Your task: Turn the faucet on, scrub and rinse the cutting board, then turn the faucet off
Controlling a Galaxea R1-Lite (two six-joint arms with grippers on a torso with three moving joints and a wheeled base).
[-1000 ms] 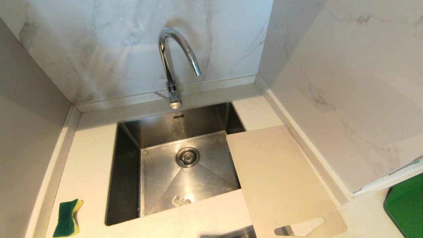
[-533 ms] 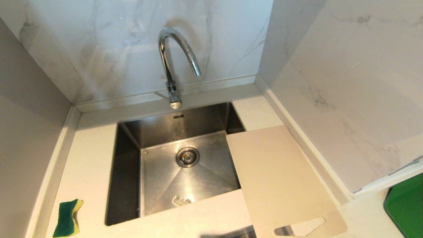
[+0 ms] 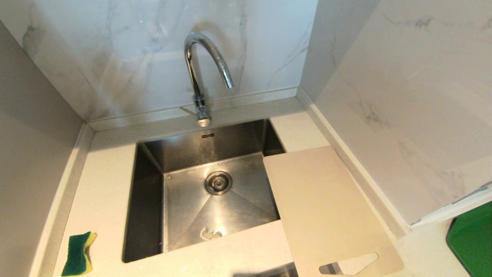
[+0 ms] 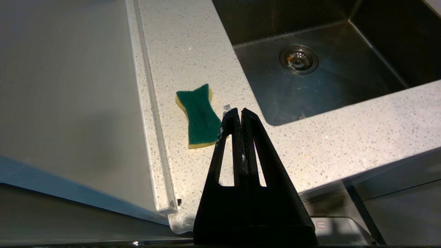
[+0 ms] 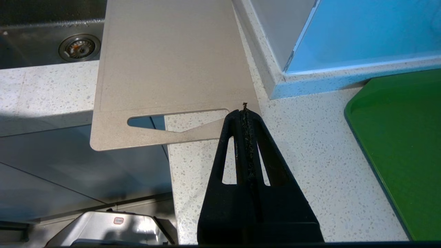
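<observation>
The chrome gooseneck faucet [image 3: 200, 73] stands behind the steel sink [image 3: 150, 215], its thin lever pointing left; no water runs. The cream cutting board [image 3: 323, 204] lies flat on the right counter, one corner over the sink and its handle hole past the front edge. It also shows in the right wrist view, cutting board [image 5: 168, 58]. My left gripper [image 4: 240, 112] is shut and empty, hovering near the front counter edge beside the green-and-yellow sponge [image 4: 198, 115]. Above the counter, just short of the board's handle end, my right gripper [image 5: 244, 112] is shut and empty. Neither arm shows in the head view.
The sponge [image 3: 78, 254] lies on the front left counter. Marble walls close in behind and on the right, a grey panel on the left. A green tray [image 3: 472, 242] sits at the far right. The sink drain [image 3: 218, 182] is uncovered.
</observation>
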